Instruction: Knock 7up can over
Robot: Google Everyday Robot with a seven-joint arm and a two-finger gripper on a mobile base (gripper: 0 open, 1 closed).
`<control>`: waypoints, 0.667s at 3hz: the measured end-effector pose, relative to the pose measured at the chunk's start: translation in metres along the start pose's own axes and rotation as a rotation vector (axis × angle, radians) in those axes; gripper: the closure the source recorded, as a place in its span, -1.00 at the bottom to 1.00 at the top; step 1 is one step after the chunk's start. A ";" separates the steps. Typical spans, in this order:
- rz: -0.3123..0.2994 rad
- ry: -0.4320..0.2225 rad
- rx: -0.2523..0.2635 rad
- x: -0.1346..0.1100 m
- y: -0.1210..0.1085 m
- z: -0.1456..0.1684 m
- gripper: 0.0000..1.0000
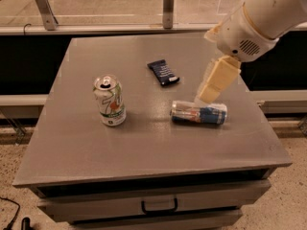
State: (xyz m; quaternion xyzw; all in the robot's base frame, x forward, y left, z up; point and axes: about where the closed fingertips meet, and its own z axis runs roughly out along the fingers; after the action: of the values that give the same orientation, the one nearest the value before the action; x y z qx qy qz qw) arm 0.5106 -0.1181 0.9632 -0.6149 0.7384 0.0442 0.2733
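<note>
The 7up can (110,101), white and green with a silver top and pull-tab, stands upright on the left half of the grey table (144,143). My gripper (207,96) hangs from the cream arm at the upper right, well to the right of the 7up can, just above a slim silver-and-blue can (198,113) that lies on its side. The gripper is apart from the 7up can, about a third of the table's width away.
A dark blue snack packet (163,72) lies flat toward the back middle of the table. A drawer with a handle (159,206) is under the front edge. A railing with metal posts (168,6) runs behind the table.
</note>
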 end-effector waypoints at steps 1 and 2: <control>0.023 -0.103 -0.027 -0.038 -0.004 0.031 -1.00; 0.047 -0.185 -0.066 -0.072 0.000 0.059 -1.00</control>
State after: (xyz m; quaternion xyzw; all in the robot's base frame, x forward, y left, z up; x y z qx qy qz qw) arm 0.5381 -0.0307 0.9458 -0.5993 0.7225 0.1317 0.3186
